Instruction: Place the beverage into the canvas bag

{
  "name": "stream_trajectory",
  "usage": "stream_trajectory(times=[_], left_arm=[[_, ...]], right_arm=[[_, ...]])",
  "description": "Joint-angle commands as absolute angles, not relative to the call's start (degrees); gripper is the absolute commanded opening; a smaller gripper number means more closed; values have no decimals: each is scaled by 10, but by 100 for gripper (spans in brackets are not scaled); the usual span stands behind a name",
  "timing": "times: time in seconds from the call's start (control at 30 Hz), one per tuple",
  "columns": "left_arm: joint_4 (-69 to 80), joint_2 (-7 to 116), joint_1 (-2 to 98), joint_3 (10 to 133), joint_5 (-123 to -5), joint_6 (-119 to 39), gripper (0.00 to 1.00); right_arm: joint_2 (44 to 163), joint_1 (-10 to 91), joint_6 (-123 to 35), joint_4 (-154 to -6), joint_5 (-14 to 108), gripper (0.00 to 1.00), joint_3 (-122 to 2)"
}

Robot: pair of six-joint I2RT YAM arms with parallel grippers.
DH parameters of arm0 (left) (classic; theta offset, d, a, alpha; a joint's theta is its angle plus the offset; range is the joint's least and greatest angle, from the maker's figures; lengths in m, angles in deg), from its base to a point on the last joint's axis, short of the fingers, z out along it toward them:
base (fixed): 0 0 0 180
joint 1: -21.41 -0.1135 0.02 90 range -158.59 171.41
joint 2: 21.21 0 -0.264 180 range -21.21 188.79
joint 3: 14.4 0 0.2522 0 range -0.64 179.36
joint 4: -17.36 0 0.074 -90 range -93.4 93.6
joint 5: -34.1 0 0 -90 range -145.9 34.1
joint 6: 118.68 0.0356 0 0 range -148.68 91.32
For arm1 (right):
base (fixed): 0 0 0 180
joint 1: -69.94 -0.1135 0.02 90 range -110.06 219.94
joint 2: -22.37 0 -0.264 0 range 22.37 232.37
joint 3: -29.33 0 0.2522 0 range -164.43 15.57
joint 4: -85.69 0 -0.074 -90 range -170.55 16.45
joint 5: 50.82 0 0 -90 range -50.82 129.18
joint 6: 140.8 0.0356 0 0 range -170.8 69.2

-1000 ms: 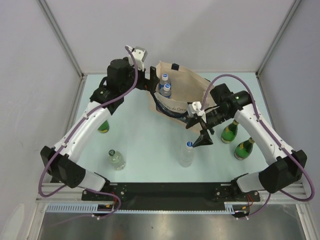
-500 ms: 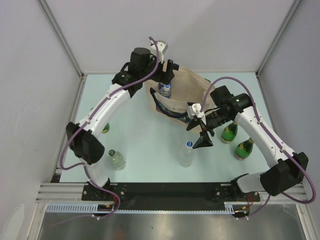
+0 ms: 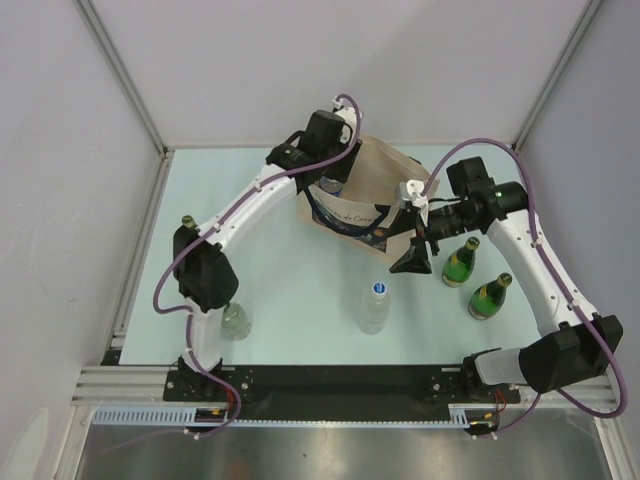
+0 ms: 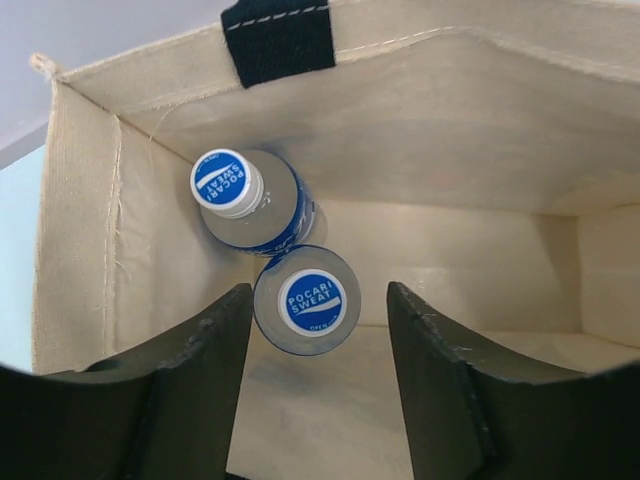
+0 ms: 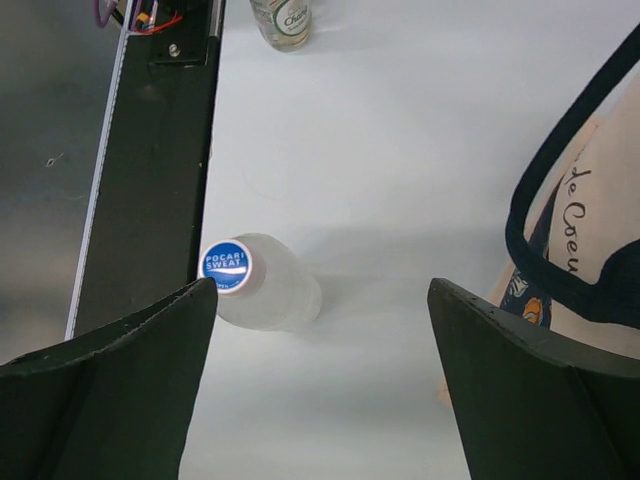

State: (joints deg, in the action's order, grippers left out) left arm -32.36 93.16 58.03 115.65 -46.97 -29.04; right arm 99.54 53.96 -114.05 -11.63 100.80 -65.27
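Observation:
The beige canvas bag [image 3: 385,185] stands at the back of the table, mouth up. My left gripper [image 3: 335,170] hangs over that mouth, pointing down. In the left wrist view its jaws [image 4: 318,295] stand apart with nothing between them, so the gripper is open. Below them two blue-capped Pocari Sweat bottles [image 4: 310,301] [image 4: 228,183] stand inside the bag [image 4: 420,110]. A third such beverage bottle [image 3: 374,307] [image 5: 262,282] stands on the table in front of the bag. My right gripper [image 3: 412,258] [image 5: 320,290] hovers wide open beside the bag's front [image 5: 590,240], above and behind that bottle.
Two green bottles [image 3: 459,262] [image 3: 488,297] stand right of the right gripper. A clear glass bottle [image 3: 234,320] [image 5: 281,18] stands front left, another green one [image 3: 186,222] peeks out behind the left arm. The black base rail [image 5: 150,170] runs along the near edge.
The left arm has swung right from beside the bag to above its mouth, and its jaws have narrowed. The right gripper has drawn back from the table bottle toward the bag.

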Motion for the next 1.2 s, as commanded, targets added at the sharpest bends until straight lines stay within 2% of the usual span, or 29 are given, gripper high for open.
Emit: stream_trajectory(times=[0.0,0.3,0.33,0.43,0.57,0.7,0.87,1.0,1.17], left_arm=[[-333,955,583,1192,-411,-300,59],[-345,982,583,1195,-410,-311,57],[-346,983,583,1192,-405,-311,54],[-348,986,582,1186,-371,-311,30],[-352,968,560,1184,-340,-329,17],[-347,951,532,1174,-360,-347,15],[-346,950,519,1172,-393,-339,13],[-343,950,515,1174,-401,-340,11],[-340,946,506,1173,-405,-341,8]], right_arm=[[981,549,-1111,-145,1039,92,-671],[982,561,-1100,-152,1043,92,-674],[982,563,-1099,-155,1044,92,-677],[984,568,-1094,-158,1045,92,-682],[985,580,-1068,-178,1028,90,-706],[993,608,-971,-258,990,89,-750],[1015,598,-950,-343,899,91,-769],[1068,556,-974,-315,823,91,-806],[1125,523,-998,-272,763,86,-837]])
